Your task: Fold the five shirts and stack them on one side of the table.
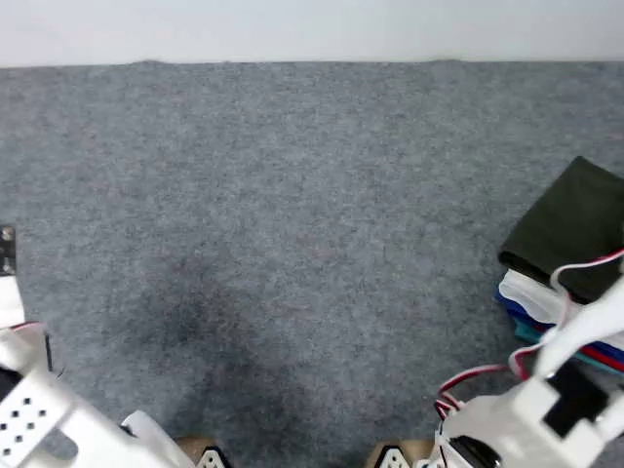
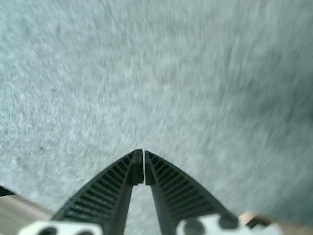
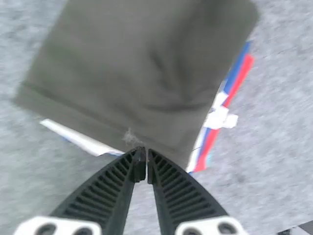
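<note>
High view, from the left: my left arm (image 1: 34, 414) sits in the near left corner, white and low over the grey felt mat (image 1: 292, 214) that covers the table. Further right, my right arm (image 1: 546, 414) occupies the near right corner, with red, white and black wires (image 1: 468, 382) looping off it. Just past it, at the table's right edge, lies the stack of shirts (image 1: 561, 263). A folded dark green shirt (image 1: 570, 224) is on top, a white shirt (image 1: 531, 295) lies under it, and blue, teal and red edges peek out below. In the left wrist view my left gripper (image 2: 144, 161) hangs over plain mat, its black ribbed fingers pressed tip to tip with nothing between them. In the right wrist view my right gripper (image 3: 146, 159) is closed the same way, empty, its tips right at the edge of the dark green shirt; whether they touch the cloth I cannot tell. A small white tag (image 3: 220, 117) shows among the blue and red edges.
</note>
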Robot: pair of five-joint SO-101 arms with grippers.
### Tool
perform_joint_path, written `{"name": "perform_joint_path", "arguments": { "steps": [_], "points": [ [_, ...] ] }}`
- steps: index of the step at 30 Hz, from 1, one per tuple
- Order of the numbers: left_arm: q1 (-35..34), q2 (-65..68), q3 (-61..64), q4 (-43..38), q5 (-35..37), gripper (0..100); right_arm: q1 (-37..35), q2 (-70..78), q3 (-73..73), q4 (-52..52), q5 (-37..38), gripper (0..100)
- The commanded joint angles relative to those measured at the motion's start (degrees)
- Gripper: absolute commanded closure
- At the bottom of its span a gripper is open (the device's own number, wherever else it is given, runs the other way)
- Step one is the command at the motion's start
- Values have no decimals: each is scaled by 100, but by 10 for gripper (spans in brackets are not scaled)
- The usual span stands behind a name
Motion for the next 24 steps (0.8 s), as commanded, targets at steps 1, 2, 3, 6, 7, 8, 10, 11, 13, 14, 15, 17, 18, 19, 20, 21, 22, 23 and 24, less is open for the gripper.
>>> {"name": "perform_joint_path", "arguments": {
  "steps": [1, 2, 3, 6, 7, 8, 10, 11, 13, 14, 15, 17, 18, 19, 20, 21, 22, 23, 24],
  "points": [
    [800, -316, -312, -18, 1424, 985, -479, -1165, 809, 215, -580, 990],
    [1108, -422, -286, -97, 1662, 985, -629, -1402, 1090, 215, -738, 990],
    [1442, -545, -259, -158, 1837, 985, -796, -1631, 1354, 215, -897, 990],
    [2391, -1108, -180, -510, 2207, 986, -1323, -2343, 2084, 215, -1565, 990],
    [2655, -1336, -75, -747, 2453, 986, -1481, -2607, 2303, 215, -1811, 990],
    [2884, -1582, 101, -1002, 2796, 986, -1631, -2862, 2514, 207, -2040, 990],
    [3226, -2075, 576, -1468, 3464, 986, -1903, -3354, 2919, 84, -2391, 990],
    [3393, -2312, 840, -1688, 3613, 986, -2018, -3600, 3138, -13, -2532, 990],
    [3727, -2769, 1446, -2031, 3631, 986, -2281, -4092, 3613, -242, -2831, 990],
    [3886, -2980, 1754, -2215, 3640, 986, -2413, -4338, 3886, -365, -3007, 990],
    [4009, -3200, 2053, -2391, 3648, 986, -2527, -4585, 4176, -514, -3182, 990],
    [4211, -3675, 2642, -2699, 3657, 986, -2686, -5086, 4826, -910, -3455, 990],
    [4308, -3903, 2923, -2857, 3648, 986, -2747, -5341, 5178, -1130, -3552, 990],
    [4378, -4141, 3187, -2989, 3648, 986, -2809, -5596, 5547, -1323, -3640, 990],
    [4448, -4387, 3451, -3095, 3648, 986, -2888, -5851, 5934, -1525, -3719, 990],
    [4519, -4615, 3697, -3182, 3648, 986, -2976, -6114, 6321, -1710, -3771, 990],
    [4580, -4862, 3925, -3244, 3648, 986, -3055, -6378, 6690, -1859, -3807, 990],
    [4633, -5046, 4136, -3279, 3648, 986, -3134, -6659, 7059, -2018, -3815, 990],
    [4677, -5116, 4268, -3297, 3648, 986, -3204, -6958, 7393, -2193, -3815, 990]
  ]
}}
